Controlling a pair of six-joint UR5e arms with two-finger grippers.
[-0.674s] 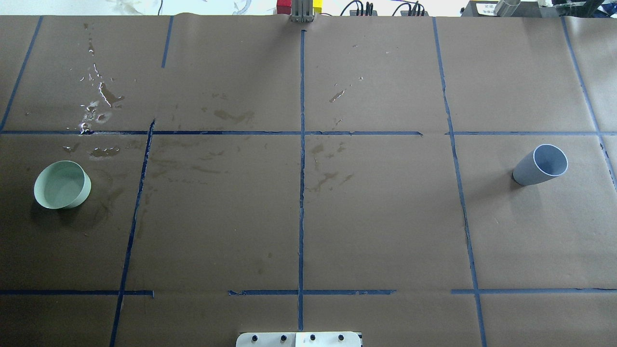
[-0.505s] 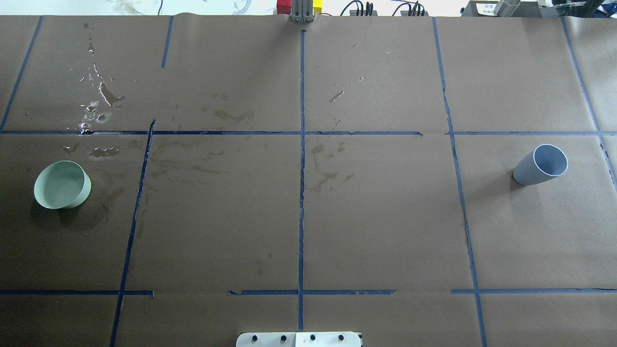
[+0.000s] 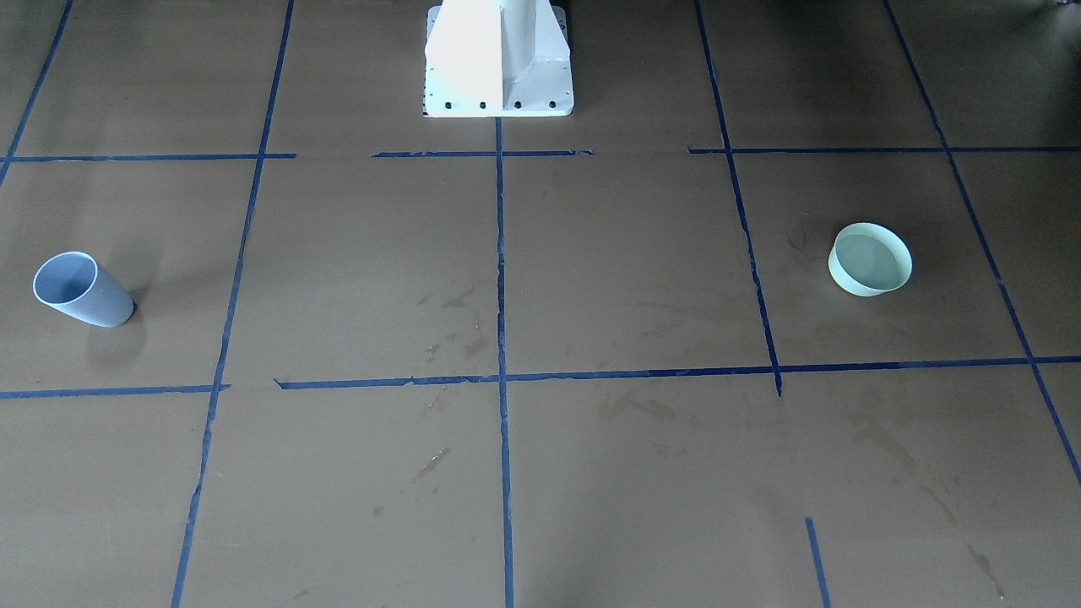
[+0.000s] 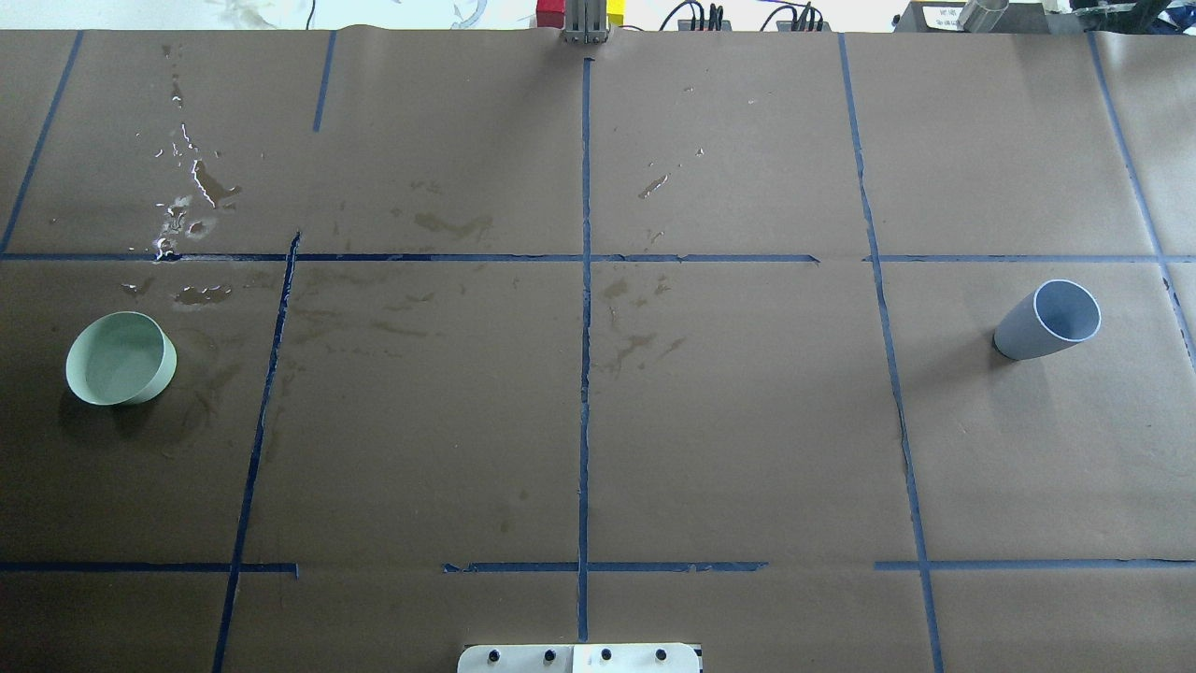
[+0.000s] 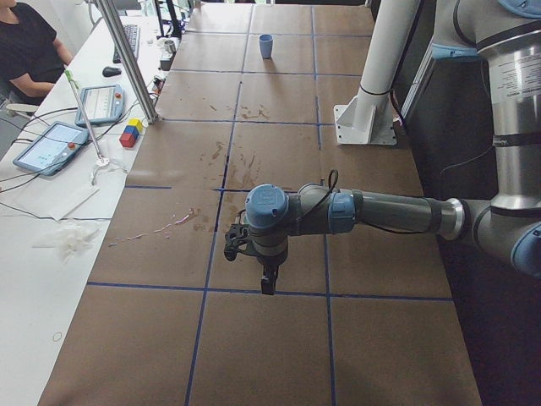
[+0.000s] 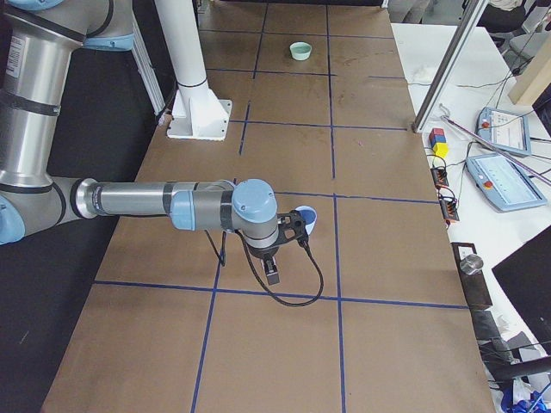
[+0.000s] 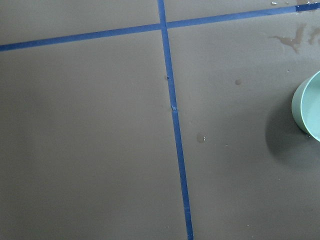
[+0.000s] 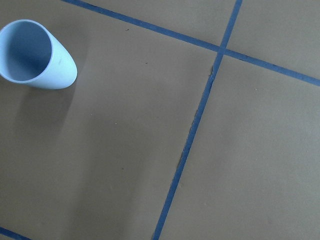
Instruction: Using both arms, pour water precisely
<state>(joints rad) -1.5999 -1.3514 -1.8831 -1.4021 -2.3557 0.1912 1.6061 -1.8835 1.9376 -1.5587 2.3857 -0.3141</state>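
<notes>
A pale green shallow bowl [image 4: 121, 358] [image 3: 870, 259] stands on the robot's left side of the brown table; its flat greenish-grey inside looks like water [image 3: 871, 256]. A light blue cup [image 4: 1046, 321] [image 3: 80, 289] stands upright on the right side. My left arm [image 5: 372, 211] hangs its gripper [image 5: 267, 281] above the table; the left wrist view catches the bowl [image 7: 307, 107] at its right edge. My right gripper [image 6: 271, 274] hovers high up to the right of the cup [image 6: 308, 219] [image 8: 36, 54]. I cannot tell if either gripper is open or shut.
Glistening spilled drops and dark stains [image 4: 196, 187] lie beyond the bowl. The white pedestal [image 3: 498, 59] stands at the robot's edge. A metal post [image 5: 127, 59], coloured blocks [image 5: 131, 133], tablets [image 5: 49, 145] and a seated person [image 5: 25, 42] are along the far side.
</notes>
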